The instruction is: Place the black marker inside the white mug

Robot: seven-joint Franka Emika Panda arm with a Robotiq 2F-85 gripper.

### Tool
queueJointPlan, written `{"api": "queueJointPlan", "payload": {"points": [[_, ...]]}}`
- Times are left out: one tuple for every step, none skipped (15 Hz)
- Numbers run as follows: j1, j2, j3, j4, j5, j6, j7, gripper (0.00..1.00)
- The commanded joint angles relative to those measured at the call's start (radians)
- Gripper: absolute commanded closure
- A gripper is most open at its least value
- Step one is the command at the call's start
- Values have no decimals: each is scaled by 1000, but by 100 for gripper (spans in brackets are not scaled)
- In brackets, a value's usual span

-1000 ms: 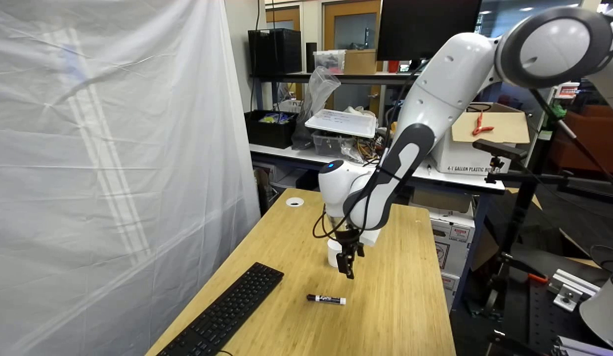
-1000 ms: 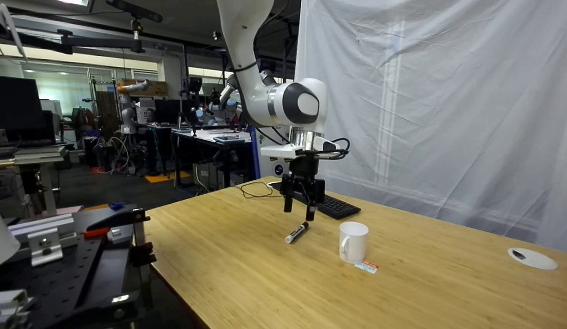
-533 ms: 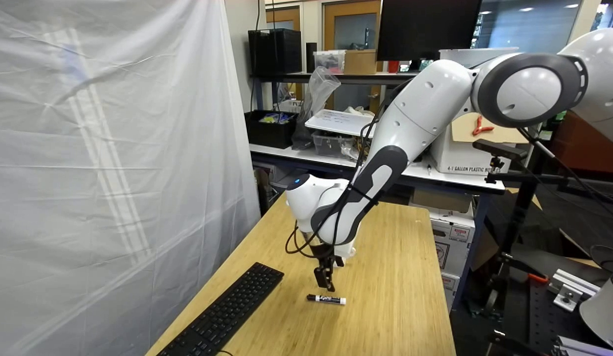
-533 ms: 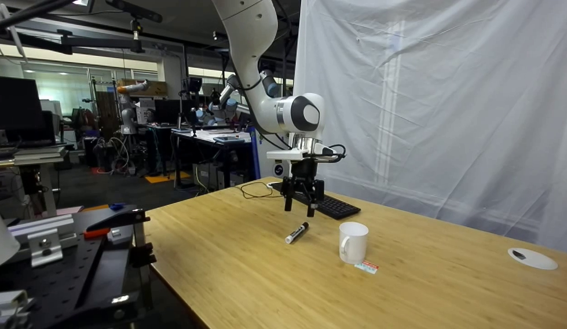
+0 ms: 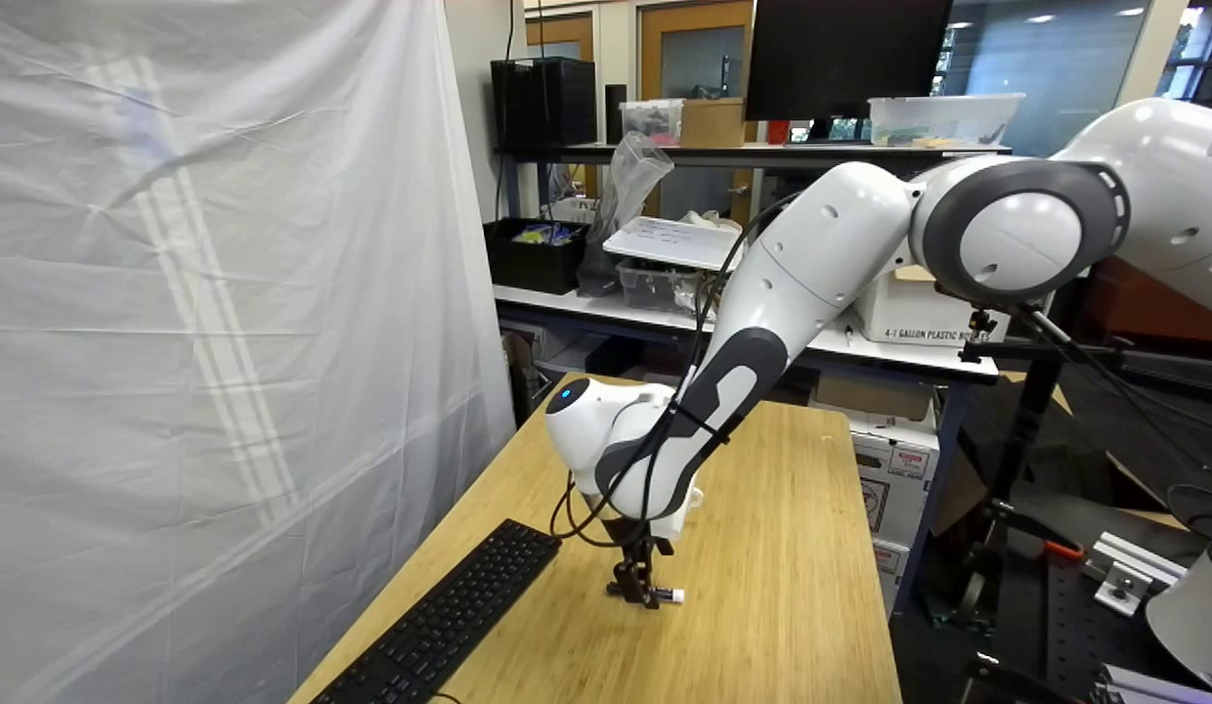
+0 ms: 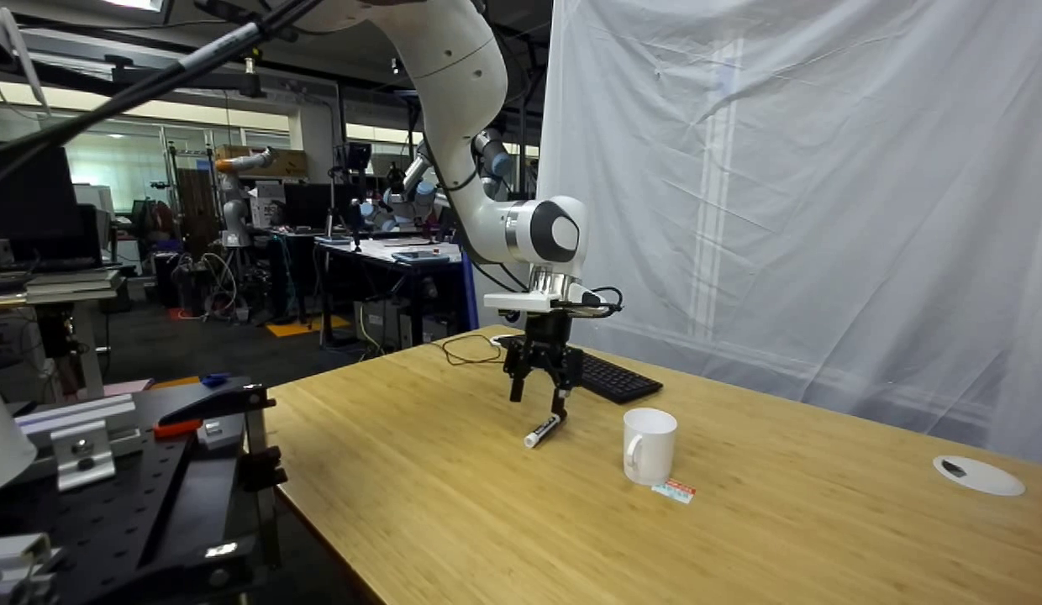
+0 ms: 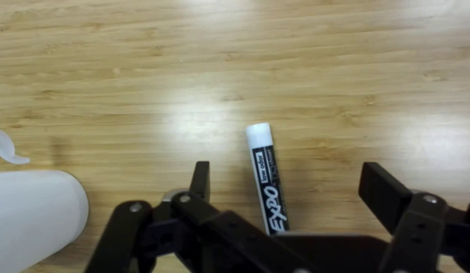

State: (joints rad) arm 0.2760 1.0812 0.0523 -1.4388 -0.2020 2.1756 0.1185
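The black marker [image 6: 543, 431], with a white end and an Expo label, lies on the wooden table. In the wrist view the marker [image 7: 268, 178] lies between the spread fingers, nearer the left one, its lower end hidden by the gripper. My gripper [image 7: 284, 172] is open. In both exterior views the gripper [image 6: 538, 405] is low over the marker, and it partly covers the marker [image 5: 676, 595]. The white mug [image 6: 651, 445] stands upright beside the marker. It shows at the left edge of the wrist view [image 7: 34, 212]; in an exterior view the arm hides most of it.
A black keyboard [image 5: 450, 611] lies on the table behind the gripper [image 6: 618, 380]. A small red and white sticker [image 6: 675, 490] is at the mug's base. A flat white disc [image 6: 979, 476] is set in the table farther off. A white curtain [image 6: 790, 218] hangs along the table's edge.
My gripper has moved toward the marker and come down, so its fingers are now low around it. The marker and mug have not moved. The gripper stays open.
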Motion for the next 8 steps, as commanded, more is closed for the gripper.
{"api": "queueJointPlan", "payload": {"points": [[4,23,-5,30,4,1,-22,0],[7,25,-6,31,1,3,-20,0],[7,25,-5,32,1,4,-23,0],[8,26,-4,34,0,8,-26,0],[7,24,-2,32,1,12,-29,0],[7,22,-1,29,1,21,-32,0],[6,21,1,25,2,31,-36,0],[9,19,-2,18,-2,46,-37,0]]}}
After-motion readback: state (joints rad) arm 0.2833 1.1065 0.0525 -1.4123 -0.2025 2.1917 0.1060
